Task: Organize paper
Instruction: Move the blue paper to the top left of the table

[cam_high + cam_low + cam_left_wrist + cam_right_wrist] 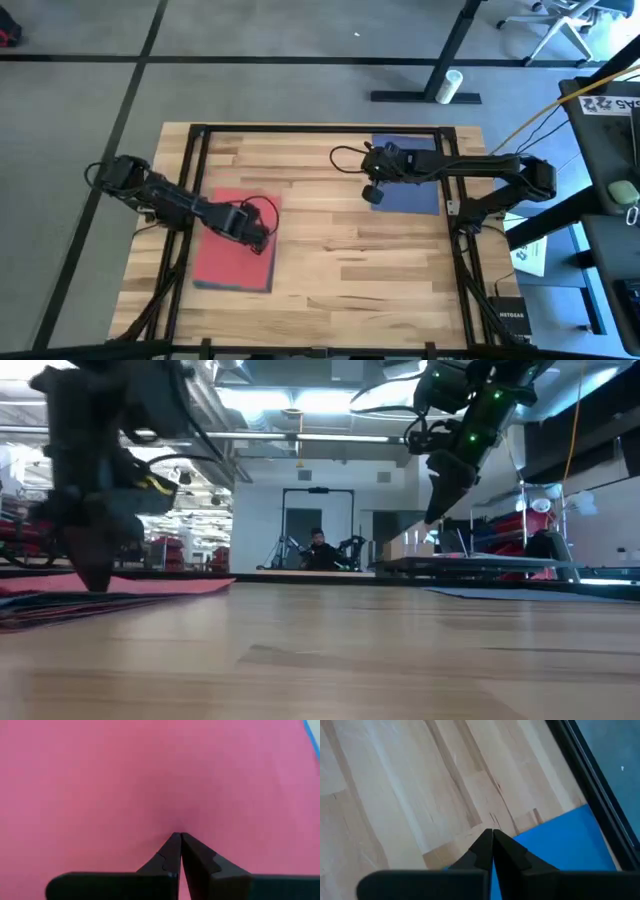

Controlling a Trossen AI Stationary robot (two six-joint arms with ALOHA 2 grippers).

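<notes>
On the left of the wooden counter [340, 270] lies a stack of paper with a red sheet [232, 255] on top and darker edges showing beneath it along the near side. The left gripper [262, 240] is down on the red sheet near its right edge; the left wrist view shows its fingers [172, 852] pressed together, tips against the red surface, gripping nothing. Further right, toward the far side, a blue sheet [410, 175] lies flat by itself. The right gripper [372, 194] hangs above the counter at that sheet's left edge, its fingers [487, 847] likewise closed on nothing.
</notes>
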